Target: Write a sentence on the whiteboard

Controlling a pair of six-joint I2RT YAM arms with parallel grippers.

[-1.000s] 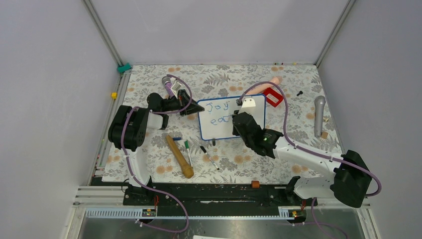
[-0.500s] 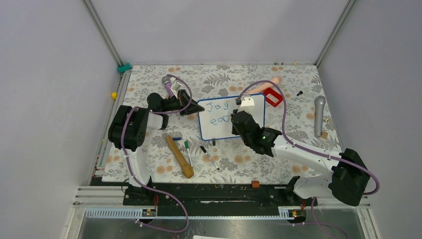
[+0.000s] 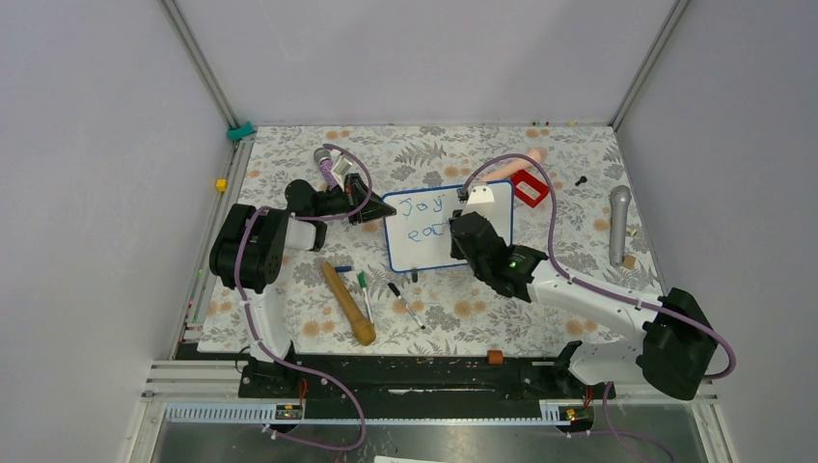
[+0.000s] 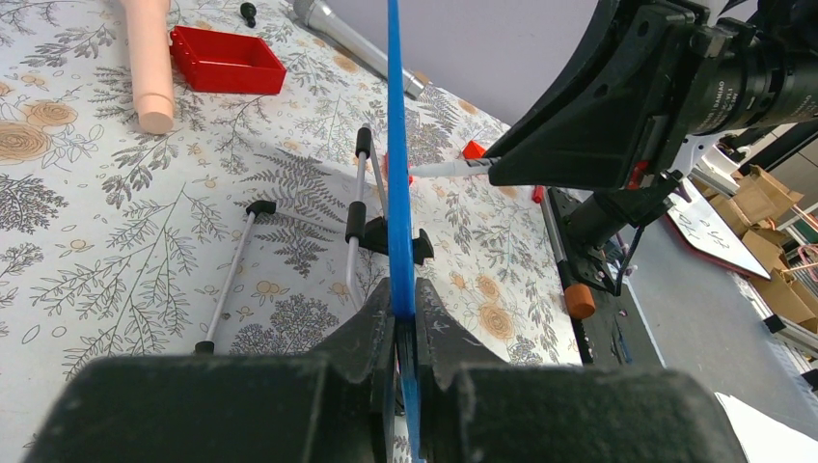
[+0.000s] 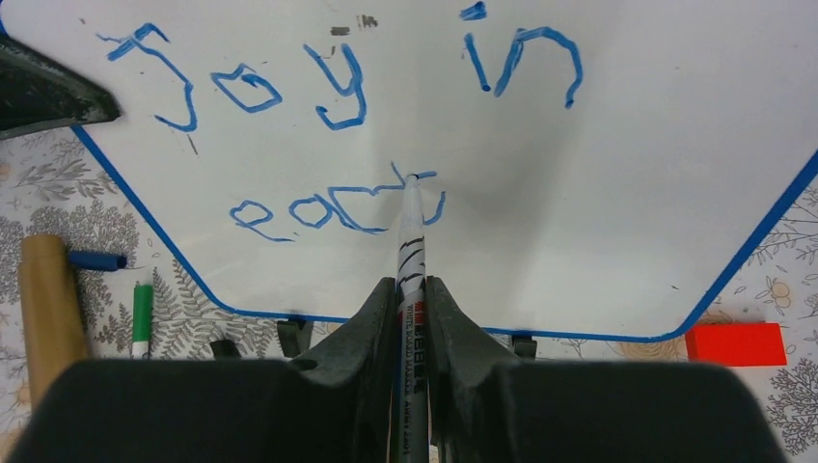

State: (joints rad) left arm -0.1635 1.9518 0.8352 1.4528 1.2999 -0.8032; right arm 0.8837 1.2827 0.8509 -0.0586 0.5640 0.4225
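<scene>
The whiteboard [image 3: 424, 253] stands on the floral table, blue-framed, with two black feet. Its edge shows as a blue strip in the left wrist view [image 4: 396, 145]. My left gripper [image 3: 371, 214] is shut on its left edge [image 4: 403, 313]. My right gripper [image 3: 461, 231] is shut on a white board marker [image 5: 411, 241] whose tip touches the board [image 5: 617, 241]. The sentence [image 5: 338, 77] reads "Joy in" on the top line. Below it is "eac" and a partial letter [image 5: 333, 210] at the marker tip.
A wooden rolling pin [image 3: 347, 303], a green marker [image 3: 365, 294] and a black pen [image 3: 405, 303] lie in front of the board. A red tray [image 3: 530, 188], a peach cylinder [image 3: 521, 160] and a grey microphone [image 3: 618, 224] lie behind and to the right.
My right gripper has shifted slightly left and forward along the second line with the marker. The left arm and the board have not moved.
</scene>
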